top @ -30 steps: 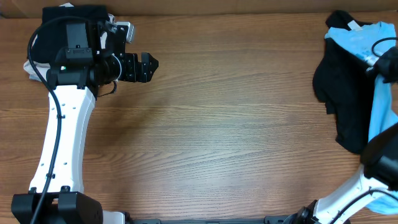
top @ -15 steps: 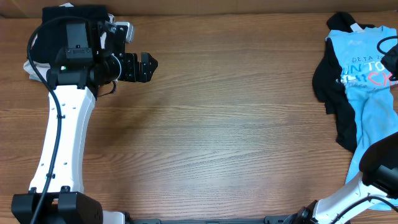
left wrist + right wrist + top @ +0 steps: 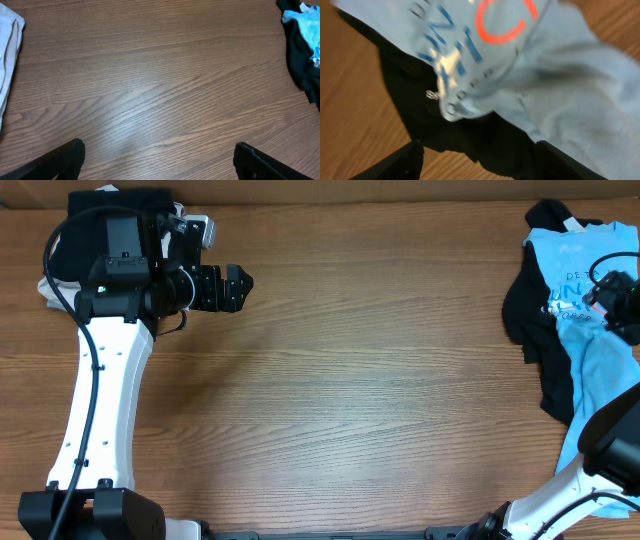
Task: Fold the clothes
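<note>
The clothes lie in a heap at the table's right edge. A light blue T-shirt (image 3: pixel 590 355) with blue and red lettering is draped over a black top (image 3: pixel 545 365). My right gripper (image 3: pixel 612 292) hovers over the shirt's lettering, open and holding nothing. In the right wrist view the blue shirt (image 3: pixel 560 75) and the black top (image 3: pixel 470 130) lie below the spread fingers (image 3: pixel 400 162) of the right gripper (image 3: pixel 480 162). My left gripper (image 3: pixel 240 285) is open over bare wood at the far left. In the left wrist view the left gripper (image 3: pixel 157 160) sees the black top (image 3: pixel 300 55) far off.
A dark folded garment (image 3: pixel 130 200) and a white cloth (image 3: pixel 45 290) lie at the back left, under my left arm. The white cloth (image 3: pixel 7 50) also shows at the left wrist view's left edge. A cardboard wall (image 3: pixel 350 190) runs along the table's far edge.
My right gripper was shut on the bunched blue shirt. It has let go and opened, and the shirt now lies spread with its lettering up. The left arm has not moved.
</note>
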Robot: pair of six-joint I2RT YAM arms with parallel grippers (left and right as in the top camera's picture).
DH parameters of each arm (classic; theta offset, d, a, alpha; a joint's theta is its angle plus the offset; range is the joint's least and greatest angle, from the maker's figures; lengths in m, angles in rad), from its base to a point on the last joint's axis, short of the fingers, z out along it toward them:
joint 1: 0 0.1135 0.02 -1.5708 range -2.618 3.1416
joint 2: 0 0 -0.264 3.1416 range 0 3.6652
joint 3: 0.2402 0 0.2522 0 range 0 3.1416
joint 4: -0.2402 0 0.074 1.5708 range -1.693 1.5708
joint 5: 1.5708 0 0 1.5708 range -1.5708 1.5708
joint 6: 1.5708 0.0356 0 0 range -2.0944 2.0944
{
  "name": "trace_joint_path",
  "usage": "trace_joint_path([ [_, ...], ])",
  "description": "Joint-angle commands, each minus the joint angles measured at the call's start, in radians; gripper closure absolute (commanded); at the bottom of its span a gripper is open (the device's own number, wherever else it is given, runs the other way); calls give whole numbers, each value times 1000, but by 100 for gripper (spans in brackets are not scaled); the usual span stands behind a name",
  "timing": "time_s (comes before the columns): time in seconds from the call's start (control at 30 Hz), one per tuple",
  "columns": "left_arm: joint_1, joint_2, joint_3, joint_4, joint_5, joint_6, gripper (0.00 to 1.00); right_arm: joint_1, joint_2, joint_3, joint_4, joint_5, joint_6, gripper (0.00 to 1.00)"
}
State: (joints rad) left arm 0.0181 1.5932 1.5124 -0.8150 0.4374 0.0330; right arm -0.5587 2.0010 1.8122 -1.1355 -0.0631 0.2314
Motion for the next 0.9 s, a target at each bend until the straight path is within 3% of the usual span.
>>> trace_joint_path([
  [0.0,-8,-11,29,3,-3,5,4,-27,10,-51,15,47,58,21],
  [0.4,-8,-11,29,-19,-17,5,4,-65,10,-293,294,47,58,19],
  [0.47,-8,-11,29,-23,-34,5,4,-65,10,-301,314,48,58,30],
  [0.57,-8,-11,29,-31,-53,5,5,-65,10,-301,332,48,58,59],
  [0.63,-7,-11,29,-31,-53,5,4,-65,10,-301,342,63,58,66],
  [0.67,-8,-11,29,-30,-53,5,4,-65,10,-301,349,78,58,78],
  [0.8,-8,-11,29,-30,-53,5,4,-65,10,-301,361,90,58,90],
  [0.83,-8,-11,29,-30,-53,5,4,-65,10,-301,365,93,58,90],
  [0.87,-8,-11,29,-30,-53,5,4,-65,10,-301,375,96,58,82],
])
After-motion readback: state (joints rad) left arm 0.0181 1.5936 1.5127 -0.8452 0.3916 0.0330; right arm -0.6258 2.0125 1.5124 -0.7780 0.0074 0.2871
